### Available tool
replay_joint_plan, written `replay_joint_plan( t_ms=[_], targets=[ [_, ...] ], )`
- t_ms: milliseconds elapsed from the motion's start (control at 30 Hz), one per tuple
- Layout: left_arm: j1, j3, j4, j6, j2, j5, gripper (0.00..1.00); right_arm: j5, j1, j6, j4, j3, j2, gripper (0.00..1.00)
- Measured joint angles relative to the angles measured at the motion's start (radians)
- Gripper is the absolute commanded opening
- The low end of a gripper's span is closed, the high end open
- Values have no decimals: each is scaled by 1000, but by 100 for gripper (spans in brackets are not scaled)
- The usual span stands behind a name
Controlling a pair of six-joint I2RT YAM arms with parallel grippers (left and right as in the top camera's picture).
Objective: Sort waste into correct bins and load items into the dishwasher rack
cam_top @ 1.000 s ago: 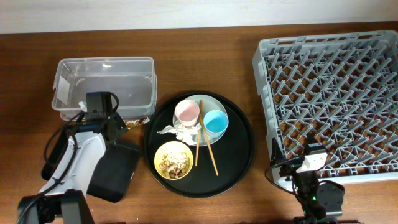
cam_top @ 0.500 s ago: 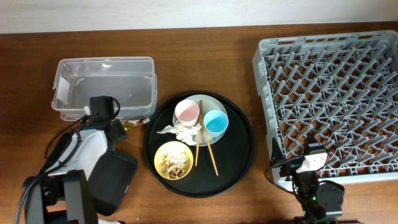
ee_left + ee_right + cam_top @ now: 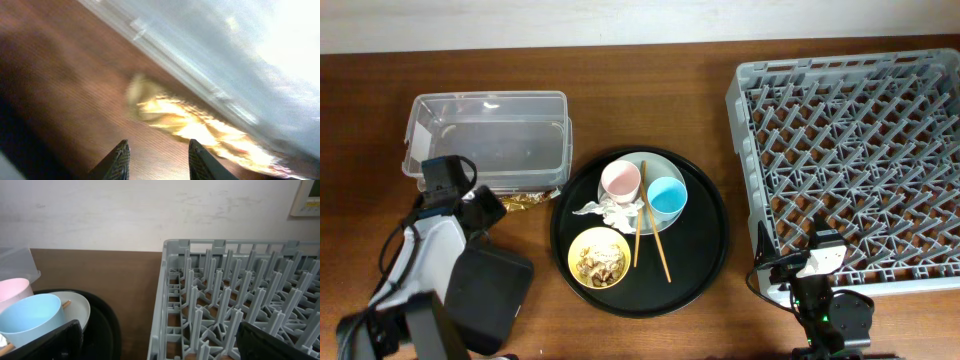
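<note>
Sorting waste is the step in hand: the small brown wrapper (image 3: 190, 122) lies outside the clear box (image 3: 490, 97), just beside its near wall, the left gripper (image 3: 159, 152) hovers close to it, part open and empty, and must likely advance and pinch it, while the right gripper (image 3: 160, 347), well apart from the box, is wide open and empty.

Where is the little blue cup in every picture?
Overhead: the blue cup sits on the plate in the round black tray, right of the pink cup.
Left wrist: not in it; only the shiny wrapper beside the clear box.
Right wrist: bottom left corner, the pink cup at its left.
Shared landmark: the pink cup beside it, in the overhead and right wrist views.
</note>
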Motion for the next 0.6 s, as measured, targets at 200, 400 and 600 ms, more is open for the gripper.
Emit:
replay_joint_plan(
  t_ms=[200, 400, 600],
  targets=[
    [0, 6, -11, -156, -56, 98, 70, 0, 0, 0, 0, 0, 0, 99],
    [0, -108, 197, -313, -56, 146, 75, 0, 0, 0, 0, 0, 0, 99],
    [0, -293, 475, -474, -56, 184, 75, 0, 0, 0, 0, 0, 0, 99]
  ],
)
